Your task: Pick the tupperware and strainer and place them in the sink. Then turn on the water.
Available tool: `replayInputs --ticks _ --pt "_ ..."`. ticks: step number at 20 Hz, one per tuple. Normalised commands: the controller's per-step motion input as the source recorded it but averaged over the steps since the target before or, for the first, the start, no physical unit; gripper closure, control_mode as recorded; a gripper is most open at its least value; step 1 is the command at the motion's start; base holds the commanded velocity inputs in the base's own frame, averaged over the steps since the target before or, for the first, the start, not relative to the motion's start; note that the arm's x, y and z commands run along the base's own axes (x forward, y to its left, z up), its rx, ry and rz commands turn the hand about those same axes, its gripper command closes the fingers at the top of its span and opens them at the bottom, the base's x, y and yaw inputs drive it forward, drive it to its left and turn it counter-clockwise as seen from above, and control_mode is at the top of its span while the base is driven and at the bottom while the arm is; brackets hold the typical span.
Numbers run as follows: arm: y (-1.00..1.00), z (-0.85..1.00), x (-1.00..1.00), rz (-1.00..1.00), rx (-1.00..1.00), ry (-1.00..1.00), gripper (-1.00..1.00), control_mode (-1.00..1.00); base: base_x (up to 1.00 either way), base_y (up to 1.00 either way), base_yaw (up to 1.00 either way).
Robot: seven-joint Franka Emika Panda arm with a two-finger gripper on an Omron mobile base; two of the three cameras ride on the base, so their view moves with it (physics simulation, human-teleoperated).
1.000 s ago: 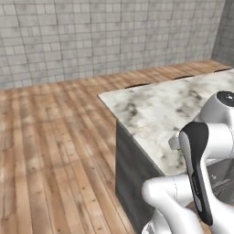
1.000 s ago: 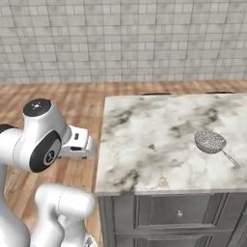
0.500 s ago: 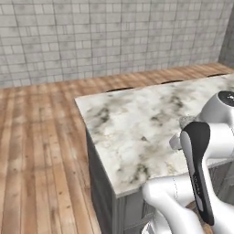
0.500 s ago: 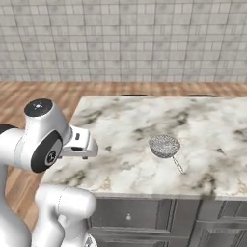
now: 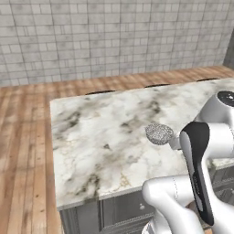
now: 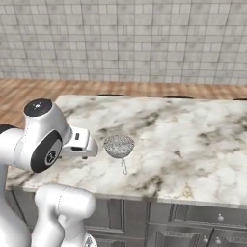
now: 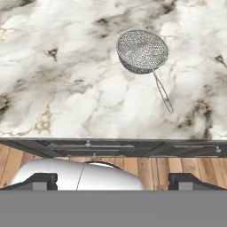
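Resting on a white-and-grey marble surface [image 6: 193, 140], a round wire-mesh strainer [image 6: 119, 145] sits bowl-down near the front edge, its thin wire handle pointing toward the robot. Nothing touches it. It lies alone on bare stone, well clear of any other object, which should make it easy to reach from above.

The tool [image 7: 113, 181] hangs back from the surface, in front of the dark cabinet drawers [image 7: 111, 148] below the stone edge, with its two dark fingertips [image 7: 40, 181] spread wide and holding nothing. It looks poised for an approach, not a grasp; the arm seems folded close to the base, so nothing has been picked up yet and the whole task lies ahead.

Seen from the hand camera, the strainer's mesh, rim and full handle show plainly, along with the drawer fronts and a strip of wooden floor. From the right base camera, the strainer sits just beyond the arm's white wrist. From the left base camera the arm's elbow covers the handle, but the wooden floor [image 5: 23, 160] and grey tiled wall [image 5: 114, 41] behind appear.
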Motion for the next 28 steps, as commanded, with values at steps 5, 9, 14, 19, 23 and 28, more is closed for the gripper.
replayInputs --ticks 5,9,14,19,23,28 --pt "0.00 0.00 0.00 0.00 0.00 0.00 -1.00 1.00 0.00 -0.44 0.03" --pt "0.00 0.00 0.00 0.00 0.00 0.00 -1.00 1.00 0.00 0.00 0.00" --pt "0.00 0.00 0.00 0.00 0.00 0.00 -1.00 1.00 0.00 0.00 0.00" --pt "0.00 0.00 0.00 0.00 0.00 0.00 -1.00 -1.00 0.00 0.00 0.00" --pt "0.02 -0.02 0.37 0.00 0.00 0.07 -1.00 -1.00 0.00 0.00 0.00" --pt "0.00 -0.05 0.32 0.00 0.00 0.12 -1.00 -1.00 0.00 0.00 0.00"
